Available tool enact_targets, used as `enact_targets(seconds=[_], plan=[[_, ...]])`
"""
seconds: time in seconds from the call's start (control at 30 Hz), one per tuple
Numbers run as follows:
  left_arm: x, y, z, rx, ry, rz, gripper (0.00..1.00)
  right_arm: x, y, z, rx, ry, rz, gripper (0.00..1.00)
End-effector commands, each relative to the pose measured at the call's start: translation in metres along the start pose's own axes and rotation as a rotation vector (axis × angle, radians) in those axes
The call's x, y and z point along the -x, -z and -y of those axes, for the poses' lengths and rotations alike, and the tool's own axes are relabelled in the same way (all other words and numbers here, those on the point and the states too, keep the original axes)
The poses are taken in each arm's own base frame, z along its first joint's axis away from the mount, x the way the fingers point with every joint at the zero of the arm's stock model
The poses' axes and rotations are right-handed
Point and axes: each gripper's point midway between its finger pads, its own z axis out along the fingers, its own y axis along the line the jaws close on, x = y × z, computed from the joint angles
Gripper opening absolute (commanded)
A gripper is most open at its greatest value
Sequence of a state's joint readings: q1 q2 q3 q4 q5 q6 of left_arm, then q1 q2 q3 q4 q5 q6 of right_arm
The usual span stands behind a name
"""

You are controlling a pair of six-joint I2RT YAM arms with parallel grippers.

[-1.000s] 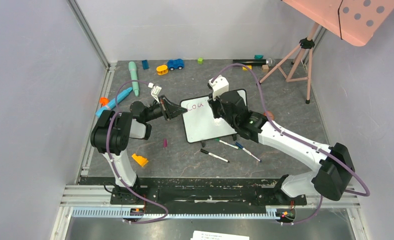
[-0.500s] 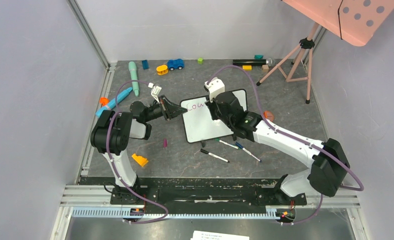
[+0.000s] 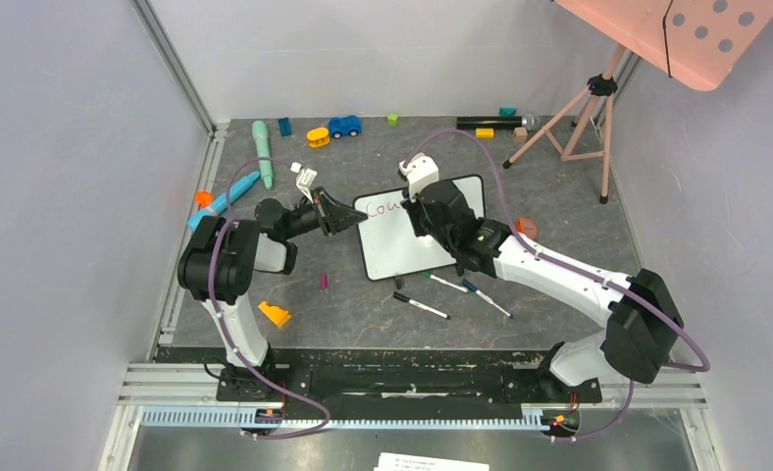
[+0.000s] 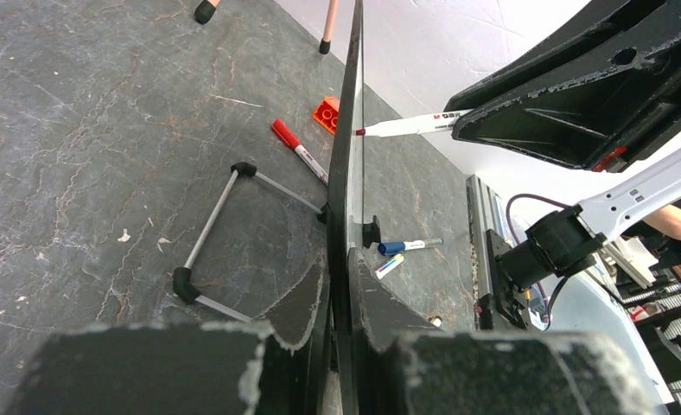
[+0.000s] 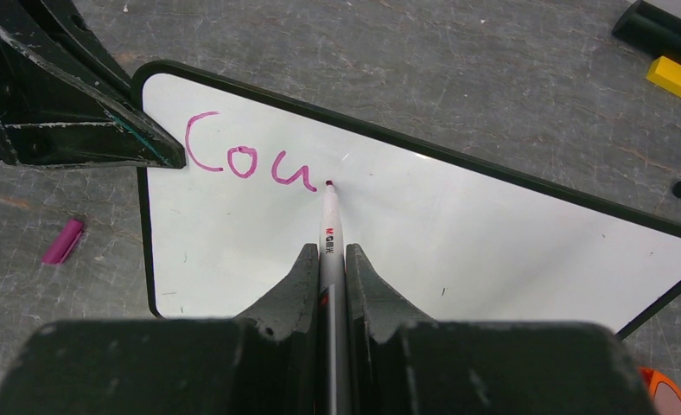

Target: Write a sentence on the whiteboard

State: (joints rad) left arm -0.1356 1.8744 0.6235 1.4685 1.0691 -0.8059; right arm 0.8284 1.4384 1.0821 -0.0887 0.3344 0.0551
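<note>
The whiteboard [image 3: 394, 253] stands tilted on its small feet in the middle of the table. My left gripper [image 3: 355, 217] is shut on its left edge; the left wrist view shows the board [image 4: 347, 147] edge-on between that gripper's jaws [image 4: 341, 270]. My right gripper [image 5: 328, 252] is shut on a white marker [image 5: 329, 226]. The marker's pink tip touches the board [image 5: 493, 233] just right of the pink letters "Cou" [image 5: 246, 161], the part of the sentence that shows. From above, the right gripper [image 3: 414, 204] hangs over the board's top left, beside the writing [image 3: 386, 206].
Three loose markers [image 3: 422, 306] [image 3: 446, 284] [image 3: 486, 297] lie in front of the board. A pink cap [image 3: 324, 281] and an orange piece [image 3: 275, 314] sit at the front left. Toys [image 3: 344, 126] line the back, and a tripod [image 3: 579, 118] stands back right.
The right arm has come down a little, bringing the marker lower. The left arm and the board have not moved.
</note>
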Motion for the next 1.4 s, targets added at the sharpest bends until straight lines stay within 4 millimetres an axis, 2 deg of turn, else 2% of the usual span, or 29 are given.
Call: enact_targets(seconds=[0.0, 0.53, 1.07, 1.37], plan=[[0.016, -0.003, 0.013, -0.056, -0.14, 0.027, 0.02, 0.013, -0.002, 0.009, -0.048, 0.002, 0.031, 0.0], [0.016, -0.003, 0.013, -0.055, -0.141, 0.027, 0.02, 0.025, -0.004, 0.013, -0.068, 0.006, 0.047, 0.0], [0.016, -0.002, 0.013, -0.055, -0.141, 0.027, 0.02, -0.008, 0.001, 0.01, -0.036, -0.004, -0.009, 0.0], [0.017, -0.002, 0.013, -0.054, -0.142, 0.028, 0.02, -0.013, 0.002, 0.008, -0.027, -0.009, -0.014, 0.0]])
